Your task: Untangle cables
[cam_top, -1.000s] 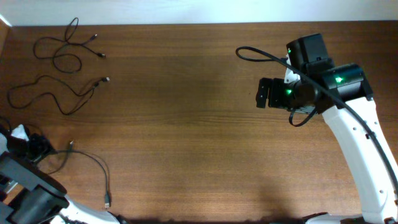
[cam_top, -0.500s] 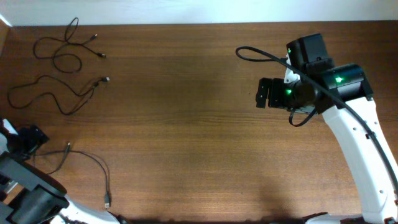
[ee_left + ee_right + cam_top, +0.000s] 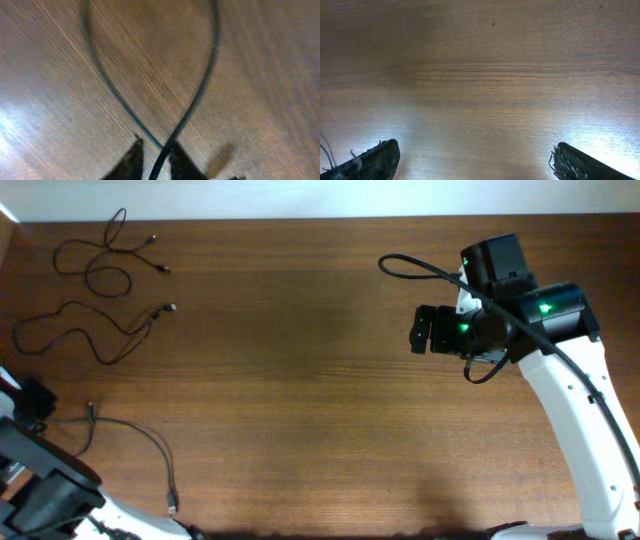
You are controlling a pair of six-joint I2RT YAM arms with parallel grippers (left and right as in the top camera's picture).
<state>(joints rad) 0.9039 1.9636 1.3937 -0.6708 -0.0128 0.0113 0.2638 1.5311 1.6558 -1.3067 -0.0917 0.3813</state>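
Note:
Three thin black cables lie at the table's left. One cable (image 3: 100, 265) is looped at the far corner and a second cable (image 3: 90, 330) snakes below it. The third cable (image 3: 150, 442) runs from a small plug near the left edge down to a plug at the front. My left gripper (image 3: 36, 402) is at the left edge. In the left wrist view a loop of that cable (image 3: 200, 95) crosses itself, one strand pinched between the nearly closed fingers of the left gripper (image 3: 156, 150). My right gripper (image 3: 422, 330) hovers over bare wood at the right, and the right gripper (image 3: 475, 155) stands open and empty.
The right arm's thick black cable (image 3: 420, 270) arcs above the table at the back right. The table's left edge (image 3: 8, 240) and back edge border pale wall. Bare brown wood (image 3: 300, 380) separates the two arms.
My left gripper has slid left toward the table edge and closed on the front cable. That cable's near plug end has been dragged left with it. The right arm has not moved.

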